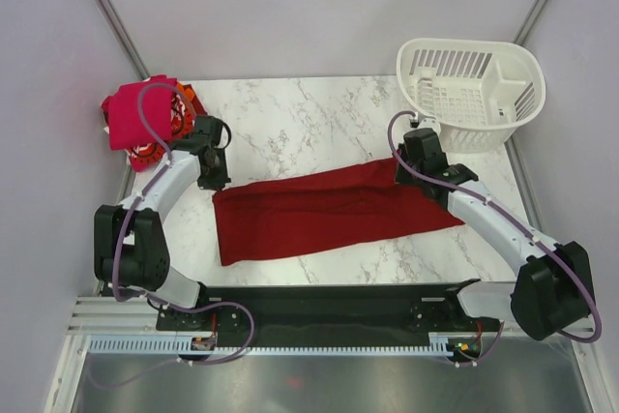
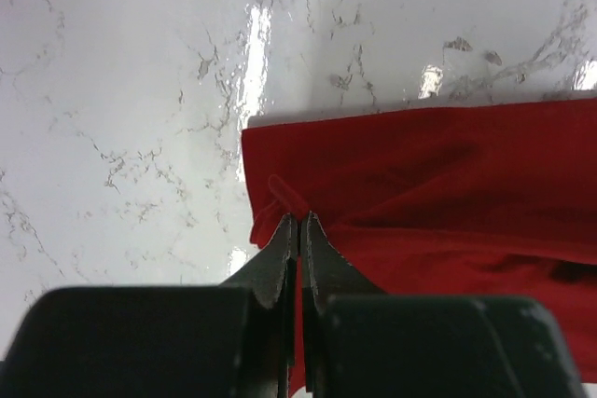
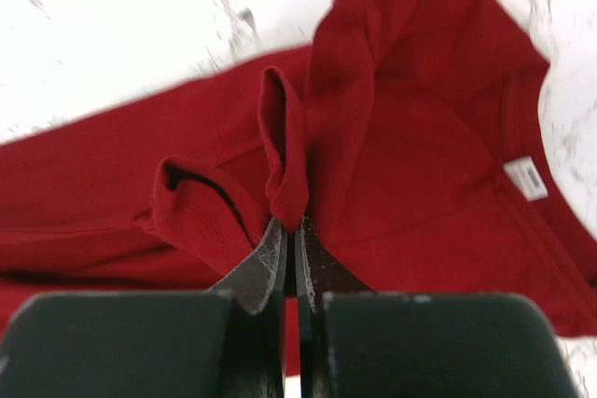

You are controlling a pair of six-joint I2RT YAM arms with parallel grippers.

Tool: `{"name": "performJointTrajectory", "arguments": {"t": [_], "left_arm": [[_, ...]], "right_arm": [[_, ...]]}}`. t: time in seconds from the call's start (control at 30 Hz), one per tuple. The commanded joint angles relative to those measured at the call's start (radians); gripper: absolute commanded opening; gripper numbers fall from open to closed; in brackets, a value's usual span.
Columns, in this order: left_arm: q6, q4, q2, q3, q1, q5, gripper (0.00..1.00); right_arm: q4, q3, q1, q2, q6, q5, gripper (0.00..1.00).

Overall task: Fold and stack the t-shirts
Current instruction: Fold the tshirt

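here, left end effector (image 2: pixel 298 226), right end effector (image 3: pixel 291 230) pinching red t-shirt (image 1: pixel 329 210), basket (image 1: pixel 471 103) behind

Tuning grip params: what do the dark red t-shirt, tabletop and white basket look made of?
The dark red t-shirt looks like soft knit cloth, probably cotton, matte: it folds and puckers. The tabletop is a glossy white marble-look surface, grey veins and glare spots; stone or laminate, cannot tell. The white basket looks like rigid moulded plastic, smooth, with slotted walls.
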Motion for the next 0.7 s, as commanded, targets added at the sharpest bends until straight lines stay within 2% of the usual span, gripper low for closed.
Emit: {"name": "performJointTrajectory", "arguments": {"t": [0.0,0.4,0.47,0.5,0.57,0.6,0.67], "left_arm": [[-0.008,-0.003,-0.055,-0.028,-0.017,0.026,0.02],[-0.017,-0.046,-0.178,-0.140,-0.068,0.046,0.02],[-0.026,-0.057,-0.199,-0.160,-0.067,0.017,0.06],[-0.037,-0.066,-0.224,-0.166,-0.068,0.008,0.12],[-0.070,-0.083,-0.242,-0.167,-0.068,-0.068,0.37],[-0.078,-0.094,-0.249,-0.162,-0.068,-0.097,0.47],[-0.092,-0.132,-0.265,-0.125,-0.068,-0.156,0.56]], "right_arm": [[-0.028,-0.064,0.005,-0.066,0.038,0.054,0.00],[-0.074,-0.214,0.005,-0.175,0.100,0.111,0.00],[-0.079,-0.254,0.007,-0.176,0.139,0.125,0.01],[-0.080,-0.268,0.005,-0.173,0.150,0.123,0.18],[-0.080,-0.298,0.007,-0.153,0.186,0.119,0.46],[-0.080,-0.306,0.005,-0.146,0.198,0.119,0.70],[-0.090,-0.309,0.005,-0.124,0.215,0.128,0.82]]}}
